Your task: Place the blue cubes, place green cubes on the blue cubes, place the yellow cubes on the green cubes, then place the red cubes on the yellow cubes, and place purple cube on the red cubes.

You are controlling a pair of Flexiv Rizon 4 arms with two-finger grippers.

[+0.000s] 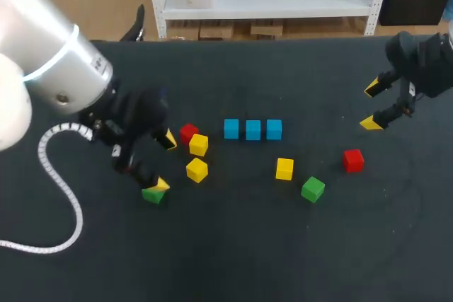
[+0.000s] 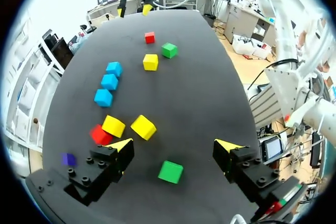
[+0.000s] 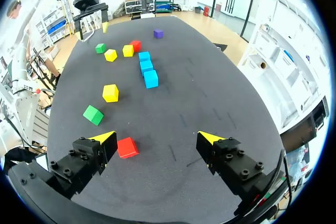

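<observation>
Left wrist view: above the surface (image 2: 210, 77) the left tool (image 2: 173, 153) is held spread, a green cube (image 2: 170, 172) lying between its fingers (image 2: 119, 150), touched by neither. The right tool (image 3: 157, 140) is also spread, a red cube (image 3: 127, 147) just beside one finger. The green cube is judged light, rigid and smooth; opposite flat faces should be pinched squarely. Three blue cubes (image 2: 109, 82) are ranged well ahead. No container is seen on the table.

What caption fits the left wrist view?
Open left tool over a green cube, three blue cubes in a row ahead.
</observation>
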